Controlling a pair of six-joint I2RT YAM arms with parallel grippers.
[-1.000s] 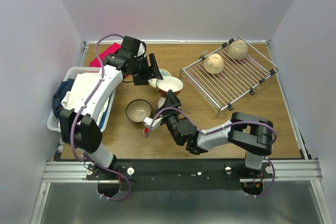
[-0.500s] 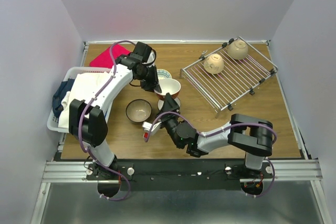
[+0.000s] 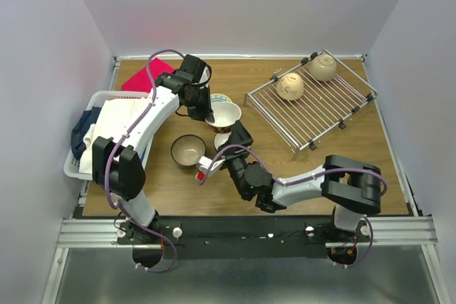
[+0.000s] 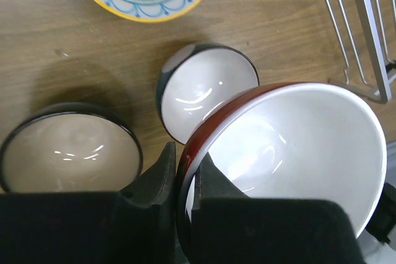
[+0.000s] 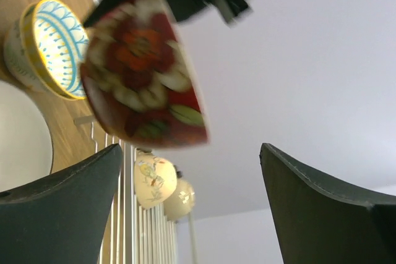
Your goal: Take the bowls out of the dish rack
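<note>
Left tool [image 4: 184,172] pinched just the rim of the red bowl [image 4: 291,146], tilted over a small bowl [image 4: 204,91] on the desk [image 3: 356,169], right tool [image 5: 190,153] wide and empty beside it, two cream bowls [image 3: 290,87] on the dish rack [image 3: 324,115]; that thin grip might slip and crack both.

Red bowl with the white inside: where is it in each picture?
Top external: centre, red bowl held by left gripper.
Left wrist: lower right, rim pinched.
Right wrist: upper left, flowery outside showing.
Shared landmark: the dish rack.
</note>
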